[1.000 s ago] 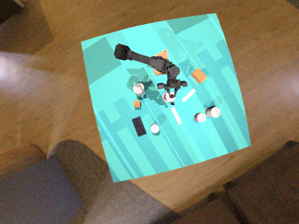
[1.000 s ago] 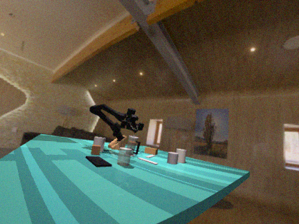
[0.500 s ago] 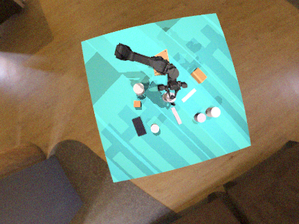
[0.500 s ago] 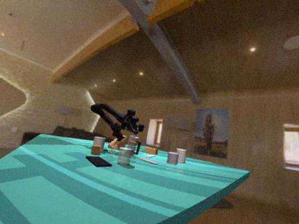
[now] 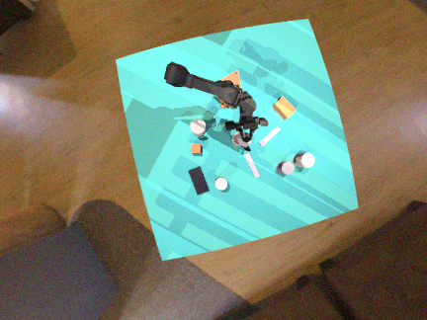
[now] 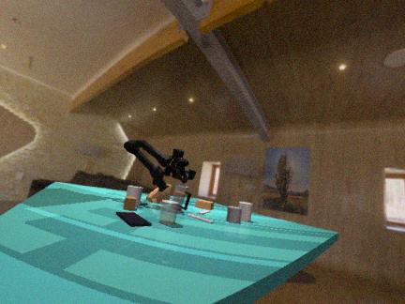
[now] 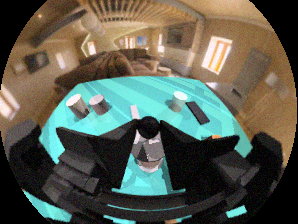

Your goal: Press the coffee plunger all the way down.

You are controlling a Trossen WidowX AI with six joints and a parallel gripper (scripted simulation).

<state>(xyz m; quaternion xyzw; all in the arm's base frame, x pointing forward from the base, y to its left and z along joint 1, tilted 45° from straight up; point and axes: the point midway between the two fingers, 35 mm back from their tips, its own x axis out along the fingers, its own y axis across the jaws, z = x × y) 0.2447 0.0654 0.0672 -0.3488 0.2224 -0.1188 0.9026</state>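
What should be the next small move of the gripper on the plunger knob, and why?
Probably a little more straight-down push. The gripper is shut on the black plunger knob, directly above the coffee press, which stands upright on the table. Whether the plunger has bottomed out cannot be seen, so releasing seems premature.

Teal striped table (image 5: pixel 277 217) on wood floor (image 5: pixel 99 30). Grey upholstered seats (image 5: pixel 54 277) at the near edge, maybe sofas, blurry. Sloped ceiling with wood beam (image 6: pixel 141 52), grey beam (image 6: pixel 230 70), spot lights (image 6: pixel 342 67). Tree painting (image 6: pixel 286 180) on beige wall; lit windows (image 6: pixel 395 199).
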